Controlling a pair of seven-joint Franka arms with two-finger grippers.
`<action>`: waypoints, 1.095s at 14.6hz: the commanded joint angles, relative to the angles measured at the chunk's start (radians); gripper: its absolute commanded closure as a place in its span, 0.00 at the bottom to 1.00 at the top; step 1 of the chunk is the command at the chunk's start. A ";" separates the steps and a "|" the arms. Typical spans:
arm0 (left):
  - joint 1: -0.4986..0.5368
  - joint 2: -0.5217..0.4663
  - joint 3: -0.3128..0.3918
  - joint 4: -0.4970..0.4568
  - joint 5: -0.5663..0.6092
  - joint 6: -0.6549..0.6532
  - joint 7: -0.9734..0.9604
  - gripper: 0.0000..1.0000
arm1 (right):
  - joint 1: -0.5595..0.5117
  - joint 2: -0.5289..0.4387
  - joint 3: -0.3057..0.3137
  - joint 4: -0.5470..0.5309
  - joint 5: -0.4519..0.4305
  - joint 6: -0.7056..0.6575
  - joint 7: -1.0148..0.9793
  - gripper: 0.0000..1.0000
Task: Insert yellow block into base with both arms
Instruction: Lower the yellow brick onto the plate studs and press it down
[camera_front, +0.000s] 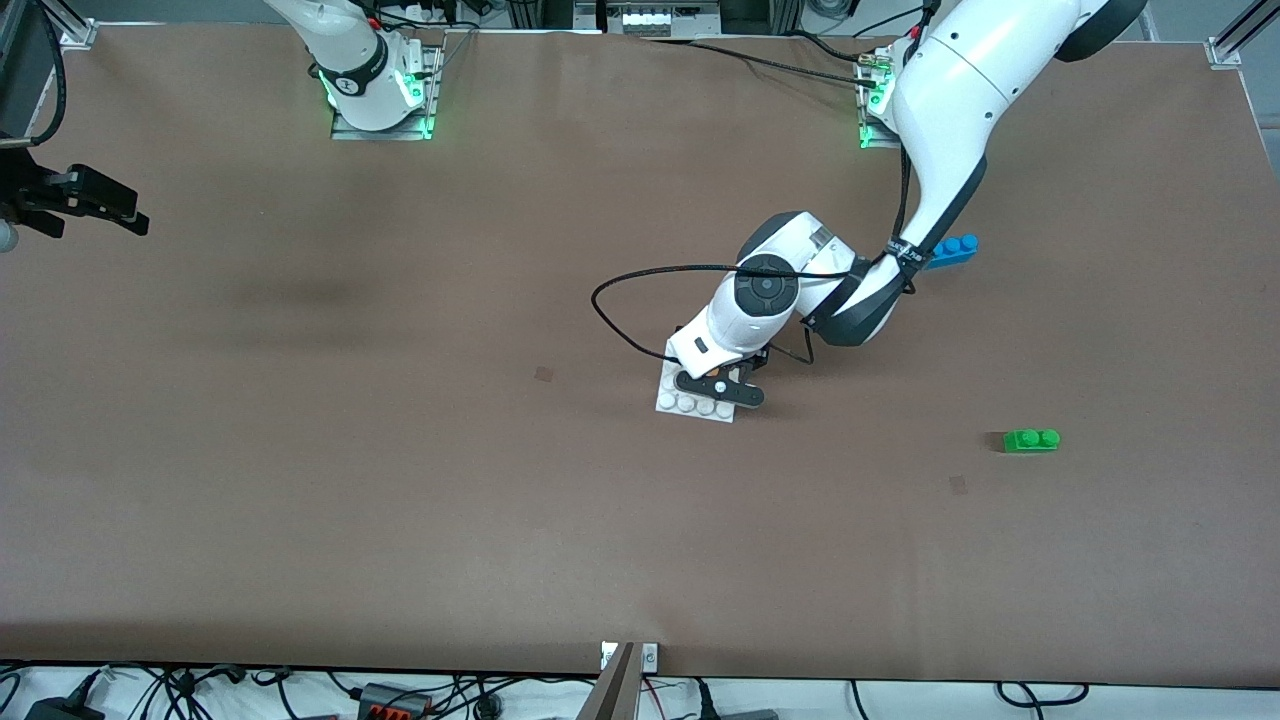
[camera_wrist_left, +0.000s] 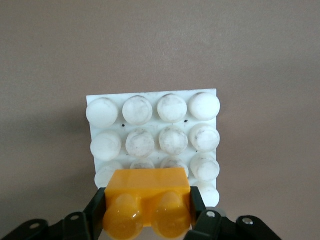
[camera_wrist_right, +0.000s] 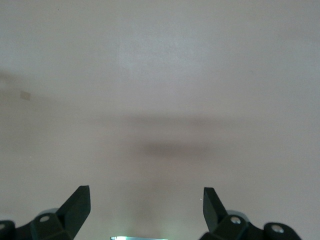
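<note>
- Yellow block (camera_wrist_left: 148, 199): a small orange-yellow plastic brick with two round studs, glossy and hard-edged. It is clamped between the fingers of the left gripper (camera_wrist_left: 148, 220) and hangs over the edge row of the base farthest from the front camera. Whether its underside touches the studs cannot be told.
- Handling, as a judgement: the brick looks light, rigid and smooth, so it might slip or twist if pinched lightly. The present hold on its two flat side walls leaves studs and underside free, which suits a press fit.
- Base (camera_wrist_left: 153, 100): a flat white square plastic plate with a four-by-four grid of domed studs, matte and slightly soiled, with small dark specks between some of them. It lies flat on the table (camera_front: 400, 500), near the middle. Being thin and probably light, it may slide or tip under a press near one edge.
- Right gripper (camera_wrist_right: 146, 202): jaws spread wide and empty, over bare table at the right arm's end; this arm waits.
- Table: a brown, matte, paper-like covering.
- Green brick (camera_front: 1031, 440): two studs, glossy, toward the left arm's end and nearer the front camera than the base.
- Blue brick (camera_front: 955, 250): partly hidden by the left arm, farther from the front camera than the base.
</note>
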 joint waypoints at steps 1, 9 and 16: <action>-0.005 0.014 -0.003 0.024 0.037 0.015 -0.038 0.49 | 0.000 0.002 0.005 0.014 -0.009 -0.013 0.004 0.00; -0.007 0.020 0.000 0.021 0.040 0.035 -0.043 0.49 | 0.000 0.001 0.005 0.014 -0.009 -0.016 -0.001 0.00; -0.005 0.020 0.000 0.012 0.067 0.035 -0.063 0.49 | 0.013 0.001 0.005 0.014 -0.008 -0.016 0.005 0.00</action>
